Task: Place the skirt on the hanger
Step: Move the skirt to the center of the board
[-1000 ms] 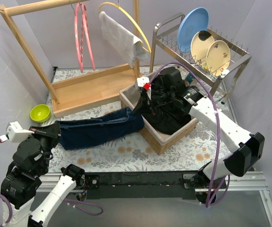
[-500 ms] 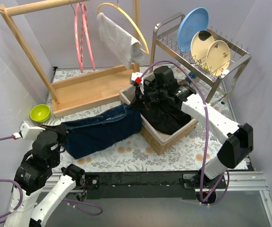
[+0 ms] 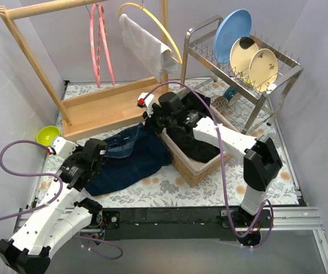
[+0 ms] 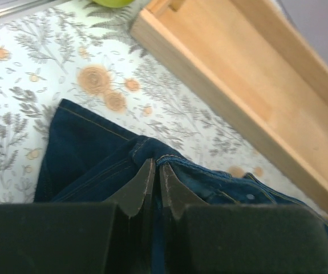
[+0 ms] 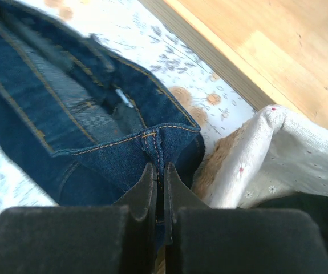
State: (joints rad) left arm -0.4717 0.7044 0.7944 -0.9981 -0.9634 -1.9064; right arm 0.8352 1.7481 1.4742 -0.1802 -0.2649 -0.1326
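The dark blue denim skirt (image 3: 130, 158) lies bunched on the flowered tablecloth between my two grippers, left of the wicker basket (image 3: 195, 165). My left gripper (image 3: 100, 149) is shut on the skirt's waistband edge. My right gripper (image 3: 148, 119) is shut on the waistband seam (image 5: 159, 140) next to the basket's cloth lining (image 5: 278, 148). A pink hanger (image 3: 98, 43) and a yellow hanger (image 3: 152, 23) carrying a white cloth (image 3: 144, 45) hang from the wooden rack (image 3: 104, 108) at the back.
The basket holds black clothes (image 3: 195, 137). A metal dish rack (image 3: 249, 63) with plates stands at the back right. A green bowl (image 3: 48, 136) sits at the left edge. The rack's wooden base (image 4: 255, 97) lies just beyond the skirt.
Both grippers have come closer together, the left moving right and down, the right moving left off the basket. The skirt has gone from stretched flat to bunched between them.
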